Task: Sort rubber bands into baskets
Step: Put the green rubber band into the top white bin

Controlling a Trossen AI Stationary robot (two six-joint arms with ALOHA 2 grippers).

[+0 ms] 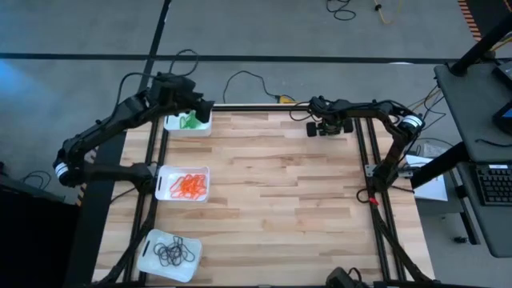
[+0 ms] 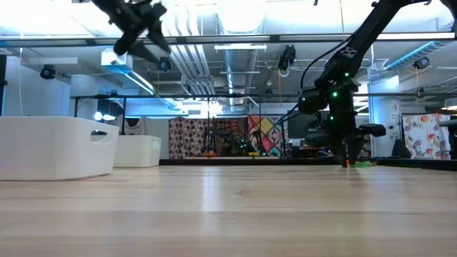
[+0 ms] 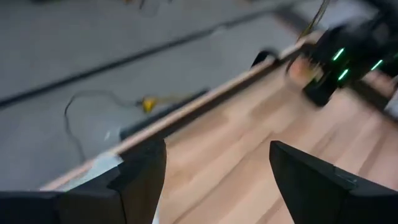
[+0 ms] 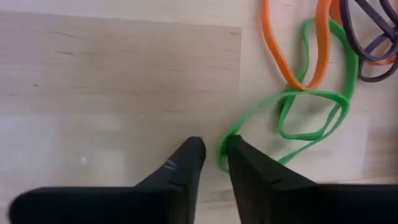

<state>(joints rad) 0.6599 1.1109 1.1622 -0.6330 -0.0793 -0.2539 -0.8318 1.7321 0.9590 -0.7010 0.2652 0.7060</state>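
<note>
We see the left gripper [image 1: 198, 108] open above the basket [image 1: 189, 124] holding green bands. Across the table [image 1: 280, 192], the right gripper [image 4: 214, 155] pinches a green rubber band [image 4: 305, 115] beside orange ones.

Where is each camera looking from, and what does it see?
High view: above, looking down on the table, both arms and three baskets.
Low view: at tabletop height, looking across; arms hang in.
Left wrist view: open left gripper above the table edge.
Right wrist view: right gripper pinching a green rubber band.
Shared: the left wrist view also sees the right gripper.
</note>
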